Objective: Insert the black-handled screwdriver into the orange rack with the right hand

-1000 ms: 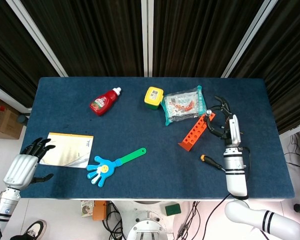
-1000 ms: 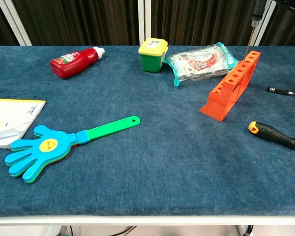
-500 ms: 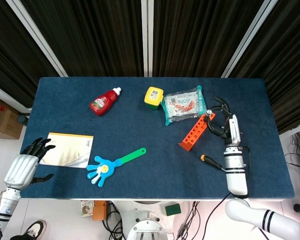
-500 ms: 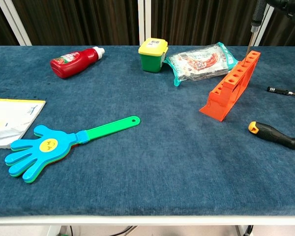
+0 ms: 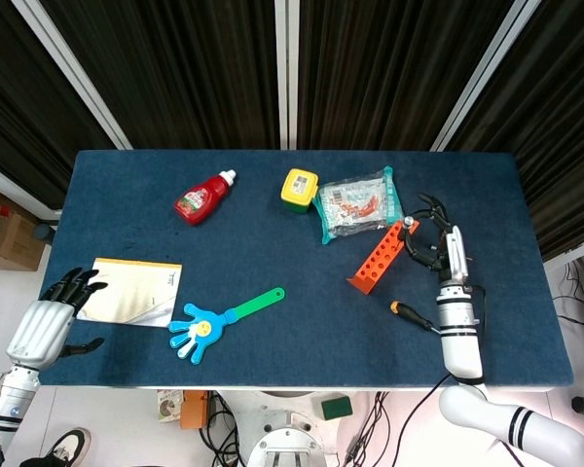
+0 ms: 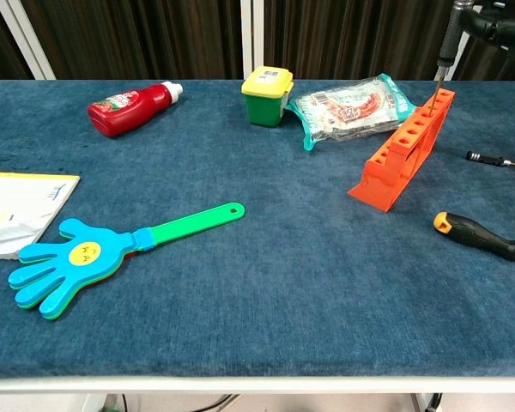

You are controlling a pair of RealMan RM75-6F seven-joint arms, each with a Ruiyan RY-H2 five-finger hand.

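Observation:
The orange rack (image 5: pixel 378 257) (image 6: pixel 403 150) stands on the blue table (image 5: pixel 273 243), right of centre, its row of holes running away from me. My right hand (image 5: pixel 431 239) (image 6: pixel 496 21) hovers over the rack's far end and holds the black-handled screwdriver (image 6: pixel 451 33) upright. The thin shaft points down, with its tip at the farthest hole at the top of the rack; how deep it sits cannot be told. In the head view only the screwdriver's silver cap (image 5: pixel 406 222) shows. My left hand (image 5: pixel 47 326) hangs off the table's near-left corner, fingers spread, holding nothing.
An orange-and-black screwdriver (image 6: pixel 476 233) (image 5: pixel 410 315) and a slim black tool (image 6: pixel 494 160) lie right of the rack. Behind it sit a snack packet (image 6: pixel 354 107) and a yellow-lidded green tub (image 6: pixel 267 94). A ketchup bottle (image 6: pixel 130 108), hand clapper (image 6: pixel 112 255) and notepad (image 6: pixel 17 210) lie left.
The right hand has sunk a little with the screwdriver, so more of its fingers show at the chest view's top edge. The shaft tip has come down onto the rack's far hole.

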